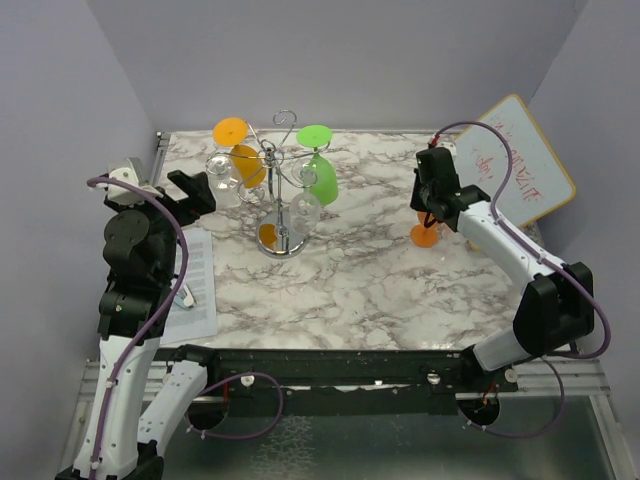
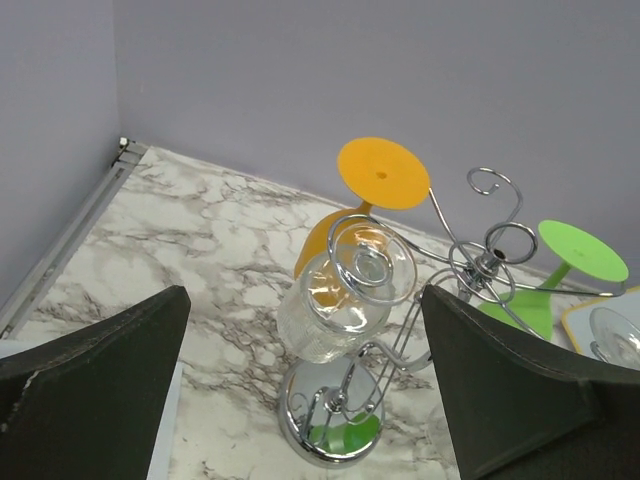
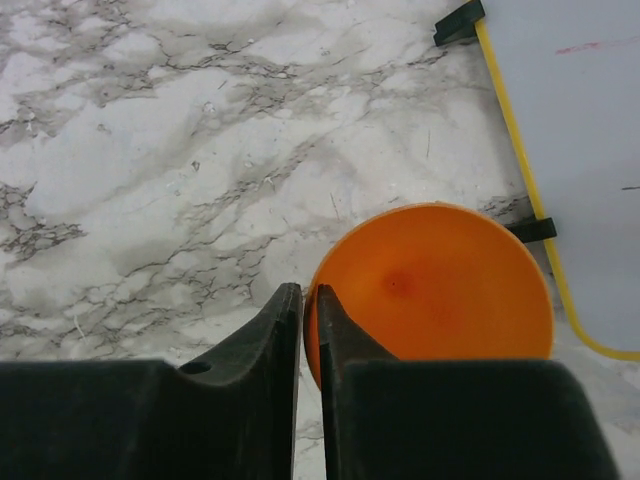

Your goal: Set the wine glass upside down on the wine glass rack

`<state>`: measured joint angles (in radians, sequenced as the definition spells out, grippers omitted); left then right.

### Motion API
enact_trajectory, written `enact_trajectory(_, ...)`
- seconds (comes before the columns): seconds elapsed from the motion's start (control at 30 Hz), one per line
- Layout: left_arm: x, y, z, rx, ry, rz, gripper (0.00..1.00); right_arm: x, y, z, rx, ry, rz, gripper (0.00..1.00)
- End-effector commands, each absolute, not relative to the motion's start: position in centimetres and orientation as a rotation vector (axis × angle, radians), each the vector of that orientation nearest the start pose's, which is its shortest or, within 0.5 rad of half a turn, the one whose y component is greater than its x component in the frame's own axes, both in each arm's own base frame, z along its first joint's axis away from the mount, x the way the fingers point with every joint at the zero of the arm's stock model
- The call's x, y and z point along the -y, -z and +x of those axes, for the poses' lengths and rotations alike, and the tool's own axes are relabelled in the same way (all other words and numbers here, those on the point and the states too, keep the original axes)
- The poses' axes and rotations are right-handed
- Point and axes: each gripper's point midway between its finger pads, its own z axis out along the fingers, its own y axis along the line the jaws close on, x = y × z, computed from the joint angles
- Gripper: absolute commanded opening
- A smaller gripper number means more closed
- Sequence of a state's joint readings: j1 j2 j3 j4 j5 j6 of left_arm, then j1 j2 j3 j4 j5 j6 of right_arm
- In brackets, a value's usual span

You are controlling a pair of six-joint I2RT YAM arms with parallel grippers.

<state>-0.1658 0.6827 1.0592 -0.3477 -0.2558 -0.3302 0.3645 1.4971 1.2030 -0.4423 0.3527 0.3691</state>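
The wine glass [image 1: 425,236] stands upright on its round orange foot [image 3: 440,280] on the marble at the right, its open mouth turned up to the right wrist camera. My right gripper [image 1: 430,215] [image 3: 310,292] is at the left edge of the bowl's rim with its jaws drawn almost together. Orange shows through the slit, and I cannot tell whether they touch the rim. The wine glass rack [image 1: 280,200] [image 2: 480,262] stands left of centre on its chrome base. My left gripper [image 1: 200,192] [image 2: 305,292] stands wide open beside it, holding nothing.
Upside down on the rack hang an orange glass [image 1: 245,160], a green glass [image 1: 322,178] and two clear glasses [image 1: 222,180]. A yellow-framed whiteboard [image 1: 525,165] leans at the right wall. A printed sheet [image 1: 195,290] lies under the left arm.
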Motion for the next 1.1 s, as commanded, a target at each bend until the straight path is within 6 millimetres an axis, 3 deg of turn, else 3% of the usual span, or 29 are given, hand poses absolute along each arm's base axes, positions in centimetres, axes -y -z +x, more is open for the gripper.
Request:
enact_trajectory(0.0,3.6,-40.7,26.3,-1.5,0.327,-0.254,0.99,-10.3,-17.6,39.8,-2.259,0.014,0.146,0.08)
enact_trajectory(0.07,4.6,-41.4,26.1,-1.495,0.374,-0.209,0.99,-10.5,-18.5,39.8,-2.231,-0.016,0.147,0.01)
enact_trajectory(0.23,6.7,-43.2,25.1,-1.5,0.463,-0.099,0.99,-12.7,-22.3,39.5,-2.112,-0.214,0.094,0.01)
enact_trajectory(0.43,10.3,-46.1,23.1,-1.43,0.651,0.084,0.99,-14.5,-28.6,37.8,-1.855,-0.463,0.098,0.01)
enact_trajectory(0.57,12.8,-47.9,22.0,-1.395,0.822,0.153,0.99,-14.0,-32.4,35.7,-1.669,-0.568,0.148,0.01)
enact_trajectory(0.7,16.3,-50.4,20.0,-1.278,1.135,0.27,0.99,-12.8,-35.7,33.5,-1.524,-0.635,0.222,0.01)
enact_trajectory(0.77,17.2,-50.9,19.5,-1.241,1.251,0.281,0.99,-12.1,-37.3,32.2,-1.451,-0.67,0.264,0.01)
enact_trajectory(1.07,17.8,-51.1,22.4,-1.268,1.348,0.144,0.99,-10.1,-42.2,27.7,-1.196,-0.833,0.366,0.01)
